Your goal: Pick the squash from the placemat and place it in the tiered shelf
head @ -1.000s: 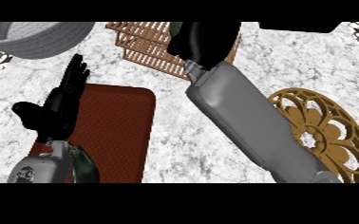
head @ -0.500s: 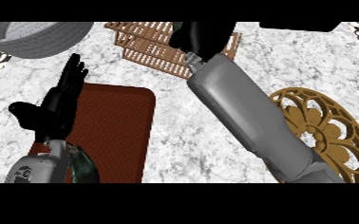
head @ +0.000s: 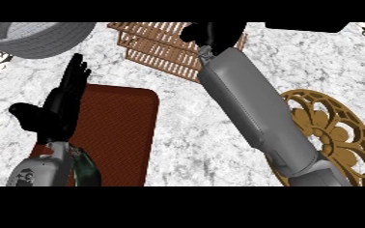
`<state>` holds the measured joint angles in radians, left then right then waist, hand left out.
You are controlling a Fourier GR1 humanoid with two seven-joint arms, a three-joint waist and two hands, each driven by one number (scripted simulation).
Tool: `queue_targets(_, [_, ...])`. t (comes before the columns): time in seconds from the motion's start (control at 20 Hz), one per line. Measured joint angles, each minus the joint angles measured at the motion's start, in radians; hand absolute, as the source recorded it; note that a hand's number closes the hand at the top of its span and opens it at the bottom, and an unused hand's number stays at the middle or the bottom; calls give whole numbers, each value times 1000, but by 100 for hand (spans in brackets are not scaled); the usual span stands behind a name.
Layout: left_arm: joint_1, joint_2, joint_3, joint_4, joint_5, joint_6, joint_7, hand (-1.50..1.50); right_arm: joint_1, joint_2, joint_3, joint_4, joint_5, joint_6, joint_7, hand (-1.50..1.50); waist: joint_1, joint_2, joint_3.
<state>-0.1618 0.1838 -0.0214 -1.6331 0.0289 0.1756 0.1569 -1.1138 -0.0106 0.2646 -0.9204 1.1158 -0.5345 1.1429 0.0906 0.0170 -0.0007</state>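
1. The right hand (head: 214, 34) is stretched out over the shelf (head: 160, 48), its grey forearm running up from the lower right edge of the view.
2. The hand shows only as a dark mass above the wooden slats; whether its fingers are curled or straight cannot be told.
3. The squash shows nowhere in the view: it cannot be seen under that hand, on the shelf's slats, or on the mat (head: 118, 130).
4. The shelf lies under and to the left of the right hand, its brown slats running at a slant on the marble counter (head: 192, 140).
5. The left hand (head: 57, 108) rests at the view's left, released, with fingers straight and pointing up and the thumb spread out to the left.
6. The dark red mat lies just to the right of the left hand, partly beneath it.
7. A grey bowl (head: 43, 38) sits above the left hand, at the upper left.
8. A gold openwork trivet (head: 335, 135) lies to the right of the right forearm, partly hidden by it.
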Motion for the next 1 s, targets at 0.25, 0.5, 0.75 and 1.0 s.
queue_targets(0.25, [-7,-6,-6,-6,-6,5,15,0,-31,1,-7,82,-72,-108,-49,-150,-2,0,0])
queue_targets(0.5, [6,-10,-1,-2,-11,10,0,0,-88,2,0,98,-111,-206,-70,-150,-14,-6,0])
queue_targets(0.75, [34,1,15,-23,-9,11,12,0,-121,3,-30,94,-69,-271,-49,-150,-43,-17,0])
queue_targets(1.0, [64,4,37,-19,-4,18,5,0,-101,4,-75,35,11,-280,10,-150,-82,-31,-1])
